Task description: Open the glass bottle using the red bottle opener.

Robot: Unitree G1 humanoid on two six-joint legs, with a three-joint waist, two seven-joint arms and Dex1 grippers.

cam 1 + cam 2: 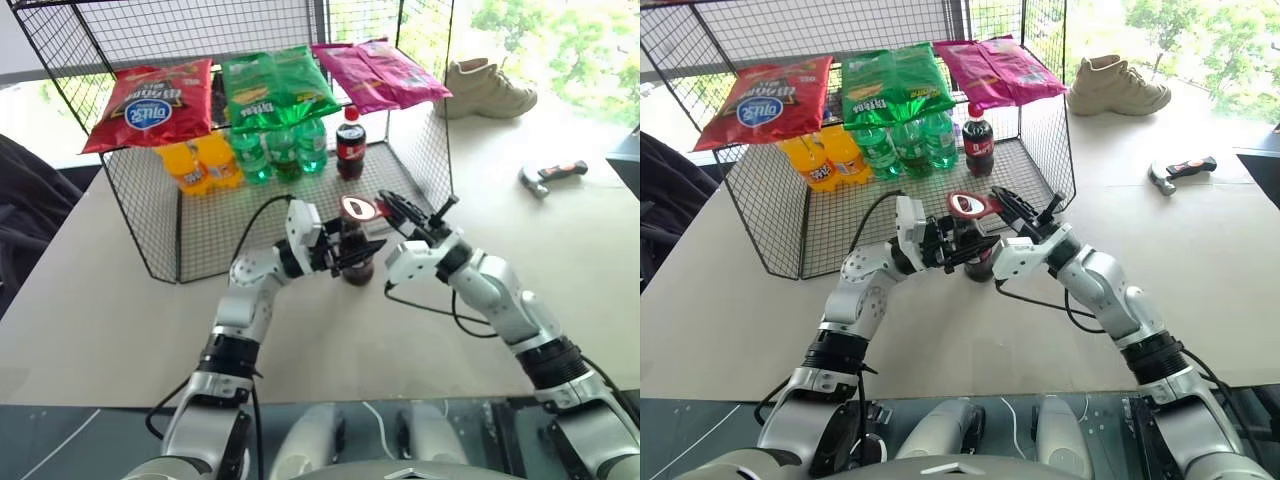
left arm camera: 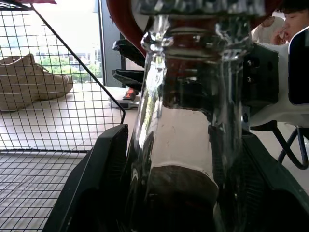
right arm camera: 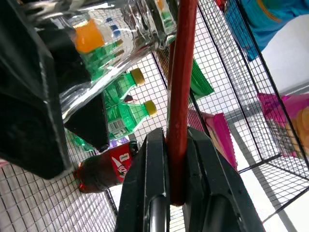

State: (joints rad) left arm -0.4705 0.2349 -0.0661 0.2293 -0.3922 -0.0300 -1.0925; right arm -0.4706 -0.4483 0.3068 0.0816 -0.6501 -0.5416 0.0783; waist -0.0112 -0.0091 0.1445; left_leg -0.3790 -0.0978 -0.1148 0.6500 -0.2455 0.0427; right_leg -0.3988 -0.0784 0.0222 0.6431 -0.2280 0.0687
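Bottle (image 2: 188, 159) clear-necked, cola-dark, capped.

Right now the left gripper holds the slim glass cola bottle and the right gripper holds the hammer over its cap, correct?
Not the hammer. The right gripper holds the flat red bottle opener, as its wrist view shows. The left gripper does hold the slim glass cola bottle.
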